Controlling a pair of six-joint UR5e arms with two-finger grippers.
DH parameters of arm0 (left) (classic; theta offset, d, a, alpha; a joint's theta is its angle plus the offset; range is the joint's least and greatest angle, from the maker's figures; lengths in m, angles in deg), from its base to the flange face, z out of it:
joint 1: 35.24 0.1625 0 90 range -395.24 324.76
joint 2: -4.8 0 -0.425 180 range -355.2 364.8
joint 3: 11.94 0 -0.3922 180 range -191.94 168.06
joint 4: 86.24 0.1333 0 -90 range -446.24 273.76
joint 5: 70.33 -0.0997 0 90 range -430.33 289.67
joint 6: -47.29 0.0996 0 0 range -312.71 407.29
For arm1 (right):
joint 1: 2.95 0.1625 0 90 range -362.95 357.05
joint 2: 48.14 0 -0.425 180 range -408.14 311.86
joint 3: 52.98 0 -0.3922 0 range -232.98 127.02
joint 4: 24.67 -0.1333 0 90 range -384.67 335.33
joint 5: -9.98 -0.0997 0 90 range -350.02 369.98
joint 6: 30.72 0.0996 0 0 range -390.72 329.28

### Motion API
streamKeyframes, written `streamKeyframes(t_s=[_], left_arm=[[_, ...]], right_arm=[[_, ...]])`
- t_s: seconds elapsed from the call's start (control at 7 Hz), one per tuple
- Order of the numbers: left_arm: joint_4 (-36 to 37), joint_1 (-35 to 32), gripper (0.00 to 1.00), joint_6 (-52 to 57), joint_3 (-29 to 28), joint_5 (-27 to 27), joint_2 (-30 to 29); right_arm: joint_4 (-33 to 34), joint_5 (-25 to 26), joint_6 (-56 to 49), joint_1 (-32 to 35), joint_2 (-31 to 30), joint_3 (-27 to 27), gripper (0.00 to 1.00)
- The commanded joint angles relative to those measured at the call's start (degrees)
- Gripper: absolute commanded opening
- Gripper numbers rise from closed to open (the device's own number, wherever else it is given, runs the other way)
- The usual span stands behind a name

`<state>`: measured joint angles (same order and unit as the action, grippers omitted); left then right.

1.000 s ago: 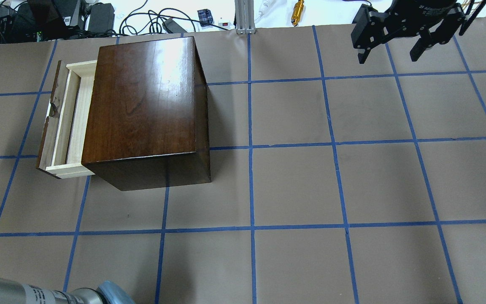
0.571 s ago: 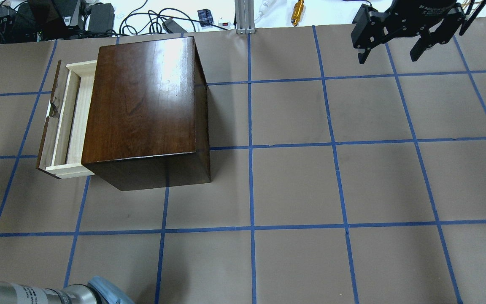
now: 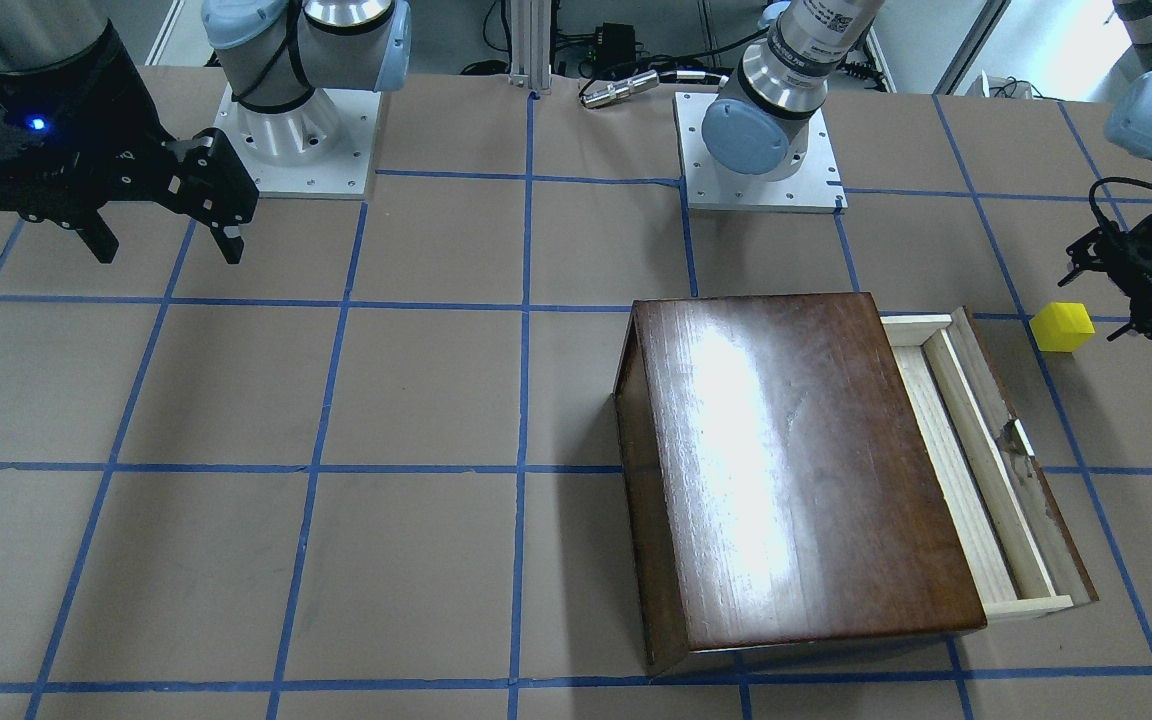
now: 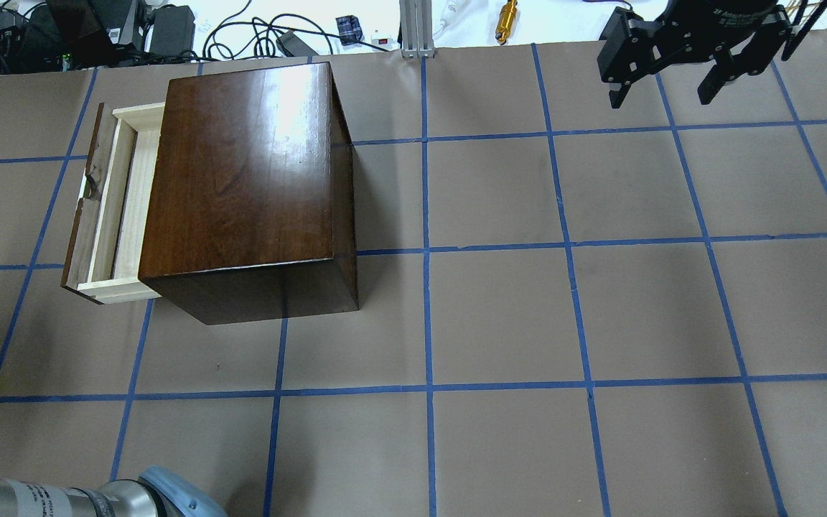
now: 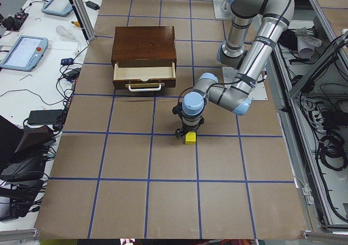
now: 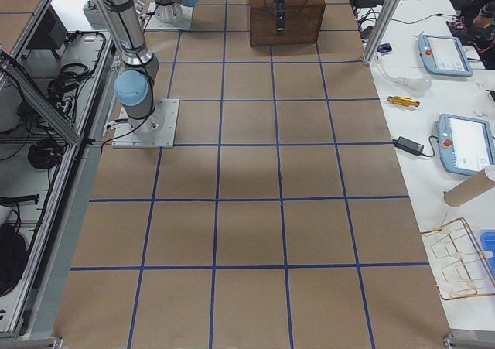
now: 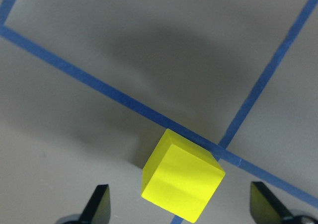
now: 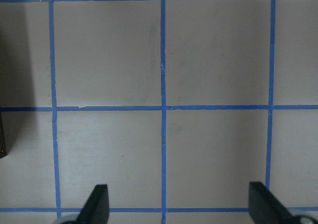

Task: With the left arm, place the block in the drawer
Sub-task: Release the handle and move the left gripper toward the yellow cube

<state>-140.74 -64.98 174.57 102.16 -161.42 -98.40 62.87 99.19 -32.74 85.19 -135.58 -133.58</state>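
Two jaws spread wide on the left gripper [image 3: 1126,295] in the front view, with the block [image 3: 1062,327] just beside them, untouched. Overhead now: the drawer [image 4: 115,208] is pulled open, well away from those jaws. The right gripper [image 4: 665,82] is parked, jaws apart, nothing between. Left wrist camera: block below the gap, corner-on to the jaws. Approach step, I'd say. Next it needs a twist to square up, then drop and close.
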Motion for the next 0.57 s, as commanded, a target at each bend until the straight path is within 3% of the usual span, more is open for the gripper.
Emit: streamKeyframes(t_s=[0.0, 0.43], left_arm=[[0.80, 0.12, 1.00, 9.53, 0.77, 0.38, -1.21], [1.06, 1.44, 1.00, 15.36, 0.86, 0.65, -2.18]], right_arm=[[0.00, -0.09, 0.00, -0.08, -0.01, 0.00, 1.00], [0.00, 0.00, 0.00, 0.01, 0.07, 0.00, 1.00]])
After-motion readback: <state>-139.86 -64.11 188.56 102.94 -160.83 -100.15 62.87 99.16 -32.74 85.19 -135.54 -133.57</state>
